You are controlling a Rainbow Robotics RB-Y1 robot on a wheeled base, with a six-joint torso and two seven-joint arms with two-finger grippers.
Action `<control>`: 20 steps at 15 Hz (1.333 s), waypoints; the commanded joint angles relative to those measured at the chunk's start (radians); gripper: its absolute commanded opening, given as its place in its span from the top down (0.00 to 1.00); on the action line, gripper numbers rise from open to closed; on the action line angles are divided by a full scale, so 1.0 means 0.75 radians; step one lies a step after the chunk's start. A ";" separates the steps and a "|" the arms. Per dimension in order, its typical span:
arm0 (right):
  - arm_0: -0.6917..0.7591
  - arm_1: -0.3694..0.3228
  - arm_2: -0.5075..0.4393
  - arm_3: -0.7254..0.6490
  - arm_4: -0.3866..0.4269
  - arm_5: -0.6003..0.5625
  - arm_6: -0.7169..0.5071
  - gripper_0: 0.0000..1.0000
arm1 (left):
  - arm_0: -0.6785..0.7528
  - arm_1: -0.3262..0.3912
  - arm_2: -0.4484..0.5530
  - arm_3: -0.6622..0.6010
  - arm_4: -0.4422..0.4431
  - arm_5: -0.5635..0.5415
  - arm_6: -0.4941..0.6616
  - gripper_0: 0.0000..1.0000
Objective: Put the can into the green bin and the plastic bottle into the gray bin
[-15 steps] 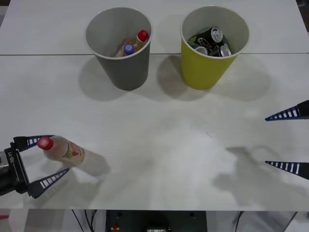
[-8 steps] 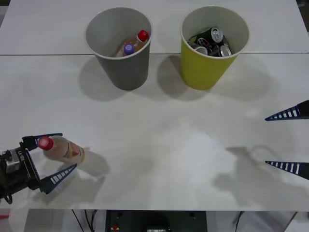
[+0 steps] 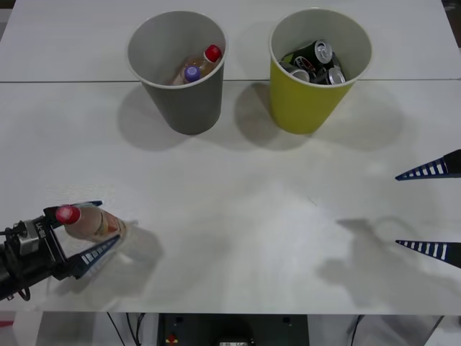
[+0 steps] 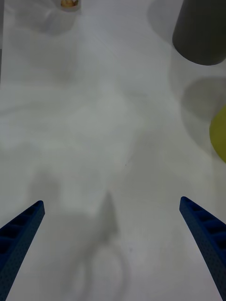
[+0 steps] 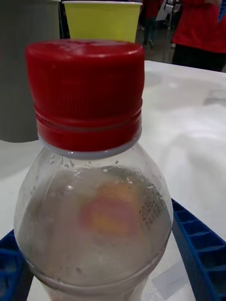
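Grip: left tool [image 3: 90,232] brackets plastic bottle [image 3: 92,223], blue fingers [image 5: 200,254] flanking, closure we cannot tell.
Idle: right tool [image 3: 432,210] spread wide.
Risk: we fear bottle tipping on counter [image 3: 238,194], missing gray bin [image 3: 180,79].

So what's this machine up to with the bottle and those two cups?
It is sorting trash. The left gripper has its blue fingers on either side of the plastic bottle at the table's near left corner, not visibly clamped. The gray bin holds bottles, the green bin cans. The right gripper waits open at the right edge.
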 commanded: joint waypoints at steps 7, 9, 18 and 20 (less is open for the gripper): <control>0.000 0.000 0.000 0.000 0.000 0.000 0.000 0.00 | -0.012 0.000 0.008 -0.002 -0.009 0.000 0.010 1.00; 0.000 0.000 0.000 0.000 0.000 0.000 0.000 0.00 | -0.012 0.004 0.010 -0.017 -0.011 0.000 0.029 1.00; 0.000 0.000 0.000 0.000 0.000 0.000 0.000 0.00 | 0.008 0.016 0.292 -0.448 -0.528 0.000 0.826 1.00; 0.000 0.000 0.000 0.000 0.000 0.000 0.000 0.00 | 0.012 0.016 0.359 -0.616 -0.704 -0.017 1.082 1.00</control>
